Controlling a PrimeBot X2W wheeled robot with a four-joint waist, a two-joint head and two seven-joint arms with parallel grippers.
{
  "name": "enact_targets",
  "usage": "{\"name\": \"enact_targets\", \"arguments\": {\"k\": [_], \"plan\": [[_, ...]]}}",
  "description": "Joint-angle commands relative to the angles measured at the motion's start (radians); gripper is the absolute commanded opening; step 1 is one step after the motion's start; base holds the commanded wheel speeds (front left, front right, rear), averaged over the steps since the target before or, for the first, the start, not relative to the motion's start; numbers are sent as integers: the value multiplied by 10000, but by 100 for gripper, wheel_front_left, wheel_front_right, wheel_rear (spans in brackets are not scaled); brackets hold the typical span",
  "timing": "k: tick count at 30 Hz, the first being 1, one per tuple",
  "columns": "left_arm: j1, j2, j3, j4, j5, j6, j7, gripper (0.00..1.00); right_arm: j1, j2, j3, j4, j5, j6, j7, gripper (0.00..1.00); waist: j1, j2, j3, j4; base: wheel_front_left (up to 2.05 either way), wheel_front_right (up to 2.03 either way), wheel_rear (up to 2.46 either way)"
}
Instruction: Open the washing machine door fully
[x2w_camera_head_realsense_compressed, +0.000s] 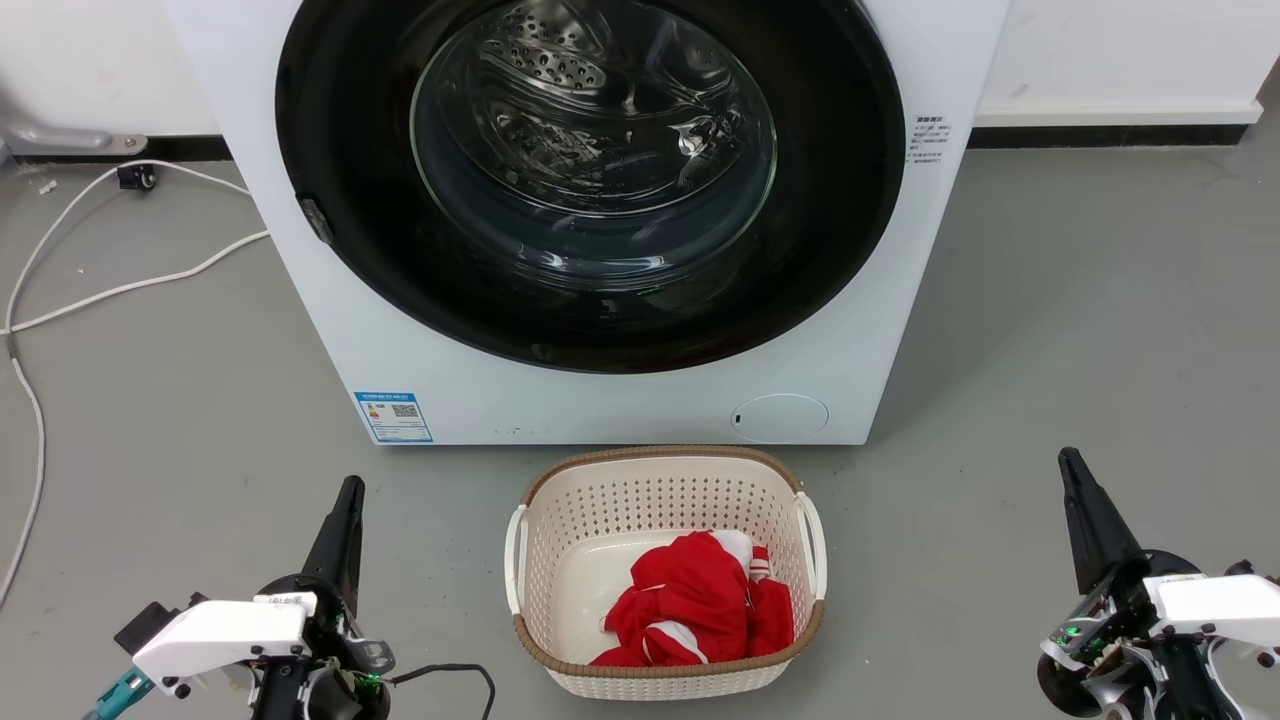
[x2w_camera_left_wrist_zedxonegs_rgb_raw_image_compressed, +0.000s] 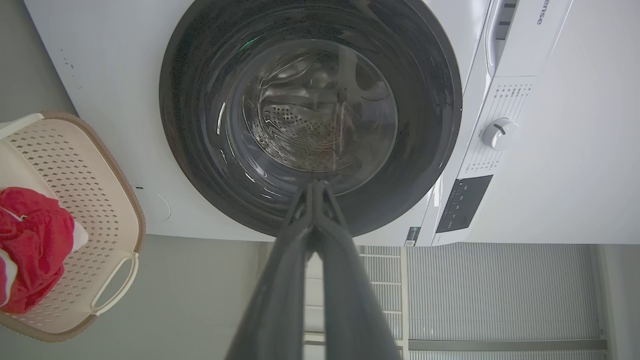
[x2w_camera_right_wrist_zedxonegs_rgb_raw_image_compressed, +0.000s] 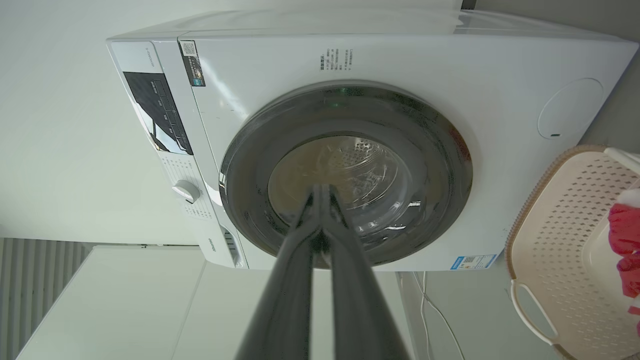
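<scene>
1. Right, the washing machine door (x2w_camera_head_realsense_compressed: 590, 170) fills the upper centre of the head view. Its glossy black rim lies flush against the front of the white washing machine (x2w_camera_head_realsense_compressed: 300, 330), so it is closed, and the perforated steel drum shows through the glass bowl.
2. Down at the lower left of that view, the left gripper (x2w_camera_head_realsense_compressed: 351, 490) points up the frame. Its two dark fingers are pressed together with nothing between them, and it sits well apart from the machine.
3. Over to the left wrist view: the fingers meet at their tips, and in the frame those tips line up with the lower edge of the door's glass.
4. At the lower right of the head view, the right gripper (x2w_camera_head_realsense_compressed: 1068, 460) is clamped the same way, tips together and empty, also well back from the machine.
5. In the right wrist view its tips touch each other, drawn against the door's glass at mid-frame.
6. At bottom centre of the head view, a cream laundry basket (x2w_camera_head_realsense_compressed: 660, 470) stands on the grey floor just in front of the machine, with a red-and-white cloth (x2w_camera_head_realsense_compressed: 700, 600) bunched in its lower right part.
7. On the machine's front, a small round white cover panel (x2w_camera_head_realsense_compressed: 780, 417) sits at the lower right and a blue label (x2w_camera_head_realsense_compressed: 393, 416) at the lower left.
8. A white cable (x2w_camera_head_realsense_compressed: 100, 290) trails across the floor at the left edge.
</scene>
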Motion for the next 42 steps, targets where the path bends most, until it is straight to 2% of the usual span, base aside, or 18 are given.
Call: {"name": "enact_targets", "arguments": {"k": [1, 11, 17, 27, 42], "plan": [[76, -15, -28, 130, -2, 4, -8, 100, 96, 6, 10, 120, 1, 0, -6, 100, 0, 0, 0, -1, 0, 0, 0], [40, -13, -343, -229, 304, 1, -472, 100, 260, 10, 239, -309, -162, 0, -468, 100, 0, 0, 5, -4, 0, 0, 0], [37, -12, -328, -675, 924, -1, -755, 100, 344, 13, 317, -626, -885, 0, -749, 100, 0, 0, 6, 0, 0, 0, 0], [59, -11, -405, -1366, 2927, -5, -1183, 100, 453, 18, 478, -1428, -3075, 0, -1175, 100, 0, 0, 7, -13, 0, 0, 0], [224, -8, -657, -2075, 6228, -10, -1745, 100, 734, 25, 713, -2264, -7029, 0, -1740, 100, 0, 0, 3, -10, 0, 0, 0]]}}
